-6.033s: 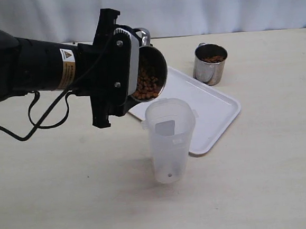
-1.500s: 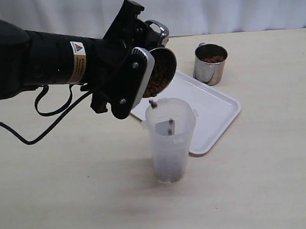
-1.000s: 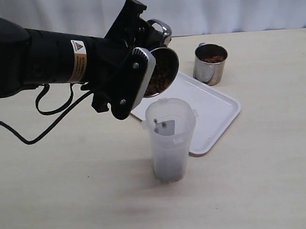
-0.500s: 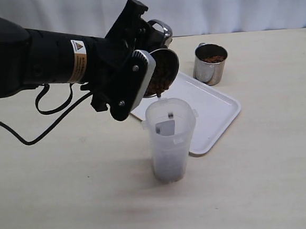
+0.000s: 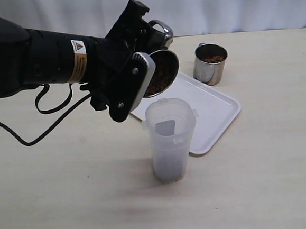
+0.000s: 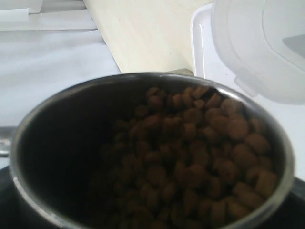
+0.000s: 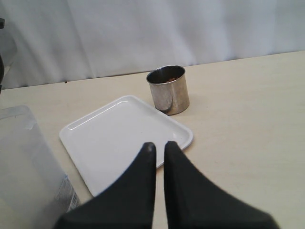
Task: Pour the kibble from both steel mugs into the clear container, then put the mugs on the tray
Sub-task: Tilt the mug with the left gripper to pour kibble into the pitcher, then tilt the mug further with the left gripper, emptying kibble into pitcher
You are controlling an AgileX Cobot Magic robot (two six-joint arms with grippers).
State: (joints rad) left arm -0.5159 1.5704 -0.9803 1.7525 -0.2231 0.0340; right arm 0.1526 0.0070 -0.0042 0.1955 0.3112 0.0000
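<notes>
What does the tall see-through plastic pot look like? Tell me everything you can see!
The tall clear plastic container is cloudy-looking, with a rounded-square rim, small tabs near the top and a pale label patch on its side. It stands upright, with no lid, on the pale table, close beside the flat white tray. A dark layer of brown kibble lies at its bottom. A tilted shiny steel mug hangs above its rim without touching it.

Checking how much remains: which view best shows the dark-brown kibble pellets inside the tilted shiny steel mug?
Left wrist view: it looks straight into the mug, kibble filling part of it. Exterior shows a glimpse; right wrist, none.
</notes>
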